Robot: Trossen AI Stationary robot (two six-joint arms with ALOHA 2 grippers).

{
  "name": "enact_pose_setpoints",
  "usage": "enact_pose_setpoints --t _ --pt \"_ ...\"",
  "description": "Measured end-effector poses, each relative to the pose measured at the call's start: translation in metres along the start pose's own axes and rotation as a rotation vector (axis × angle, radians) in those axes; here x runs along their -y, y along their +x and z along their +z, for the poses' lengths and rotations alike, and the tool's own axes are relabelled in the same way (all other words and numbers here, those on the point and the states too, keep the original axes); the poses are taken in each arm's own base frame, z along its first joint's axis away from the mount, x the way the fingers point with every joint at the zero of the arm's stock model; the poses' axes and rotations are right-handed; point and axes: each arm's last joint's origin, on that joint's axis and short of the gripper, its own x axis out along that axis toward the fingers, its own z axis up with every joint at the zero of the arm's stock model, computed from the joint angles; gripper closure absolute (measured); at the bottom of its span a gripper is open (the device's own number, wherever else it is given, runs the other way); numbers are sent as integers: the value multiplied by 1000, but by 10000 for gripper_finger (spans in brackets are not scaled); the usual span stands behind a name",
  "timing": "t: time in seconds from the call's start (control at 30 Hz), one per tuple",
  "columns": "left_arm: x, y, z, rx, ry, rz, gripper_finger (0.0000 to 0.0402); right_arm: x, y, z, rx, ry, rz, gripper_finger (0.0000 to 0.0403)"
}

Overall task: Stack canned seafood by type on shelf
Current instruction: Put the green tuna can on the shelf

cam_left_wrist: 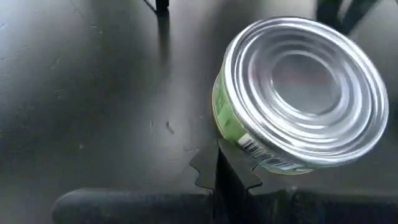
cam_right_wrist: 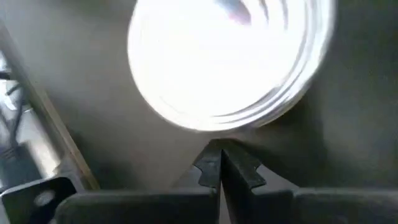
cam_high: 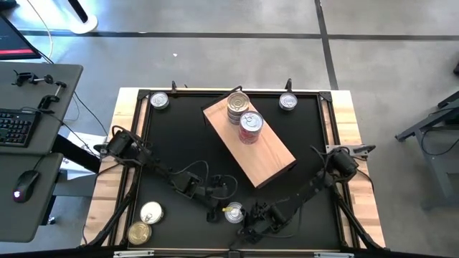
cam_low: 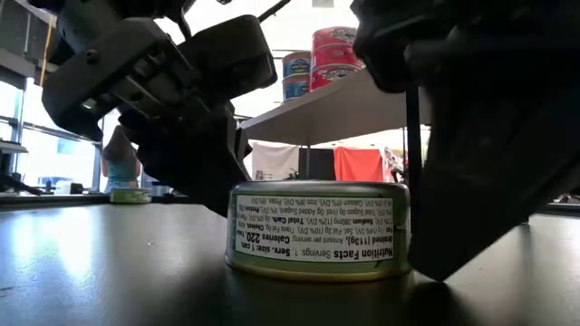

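Tins are the business here, and the nearest one, a green-labelled tin (cam_high: 234, 212), sits on the black tabletop (cam_high: 172, 136) at the near edge, between the two end effectors. The left end effector (cam_left_wrist: 225, 167) is clenched with nothing between its fingers, its tips just beside the tin's wall. The right end effector (cam_right_wrist: 219, 163) is likewise clenched and empty, its tips just short of the tin on the opposite side. Neither grasps it.

Off to the left end effector's outer side lie a silver tin (cam_high: 151, 212) and a gold tin (cam_high: 139, 232), near each other. Beyond both end effectors stands the shelf (cam_high: 265, 154), a wooden board set at an angle, carrying a stack of silver-topped tins (cam_high: 238, 104) and a stack of red-labelled tins (cam_high: 250, 127), touching or nearly so. Farthest out, single tins sit at the two far corners: one (cam_high: 159, 101) and another (cam_high: 287, 102).

Judging by its look, the green-labelled tin is rigid, fairly heavy for its size, with a smooth slippery wall; it wants gripping across its diameter, low on the side wall, not by the ridged lid.
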Motion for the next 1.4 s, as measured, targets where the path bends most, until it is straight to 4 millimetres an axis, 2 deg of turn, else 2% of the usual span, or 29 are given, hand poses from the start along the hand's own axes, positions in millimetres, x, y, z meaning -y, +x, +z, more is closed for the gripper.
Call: enact_pose_setpoints --t 0.27,0.4,0.73,0.93,1.23,1.4 --pt "12 -1 0 9 -36 -32 402 0 2 12 -7 -15 4 403" --pt "22 -4 2 21 -22 -49 402 -12 -5 8 -7 -32 45 403" --pt "32 -7 -5 -13 11 -48 402 -42 -30 8 84 -39 89 403" --pt "35 -8 -8 -8 23 -17 402 -45 -31 13 121 -30 104 403" --pt "36 7 -15 18 -69 1 402 -51 -30 30 172 -36 177 403" --pt "38 9 -12 58 -71 -15 402 -49 -27 41 219 -26 167 403"
